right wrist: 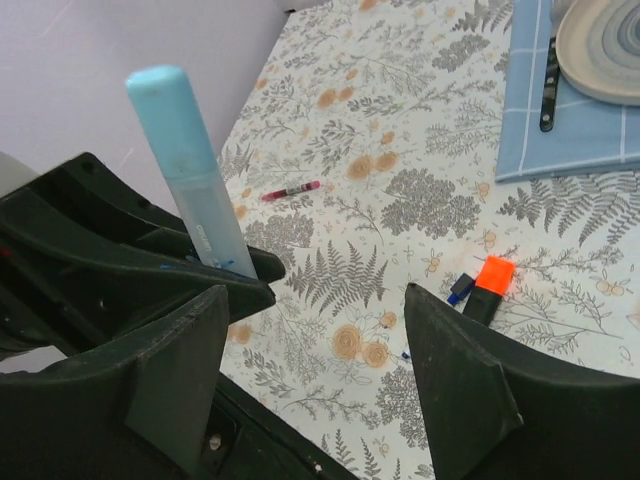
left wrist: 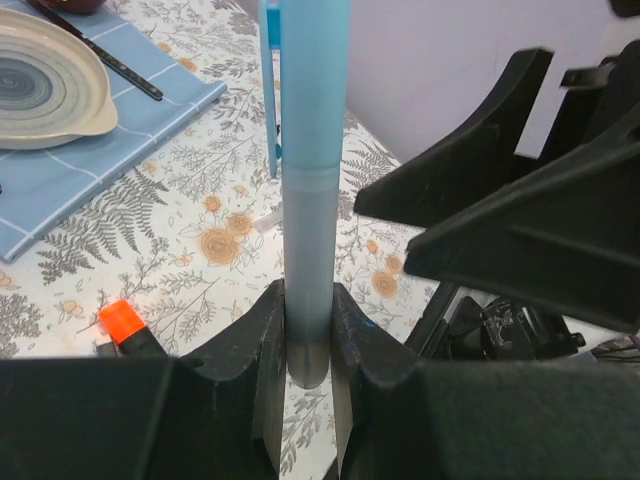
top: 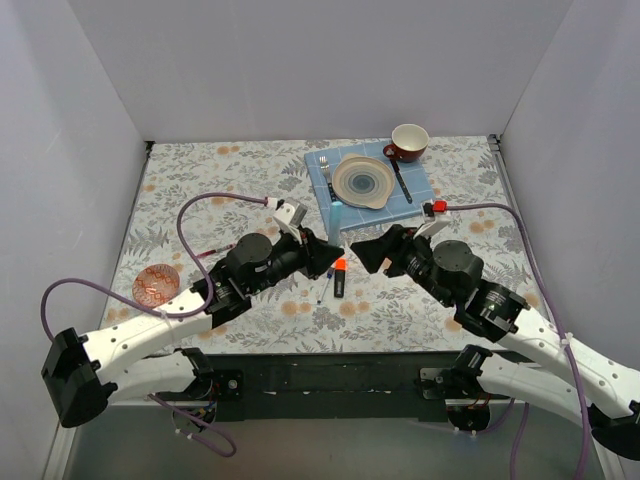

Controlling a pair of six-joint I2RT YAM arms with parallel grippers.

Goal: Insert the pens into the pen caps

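My left gripper is shut on the light-blue marker and holds it upright over the table's middle. In the left wrist view the jaws clamp its lower barrel, and a brighter blue cap with a clip sits on its top. My right gripper is open and empty just right of it, with its fingers spread next to the marker. The short black marker with the orange end and the white-grey pen with the blue end lie on the cloth below. The thin red pen lies farther off.
A blue placemat at the back holds a plate, a fork and a knife. A red cup stands behind it. A small pink patterned dish sits at the left. White walls enclose the table.
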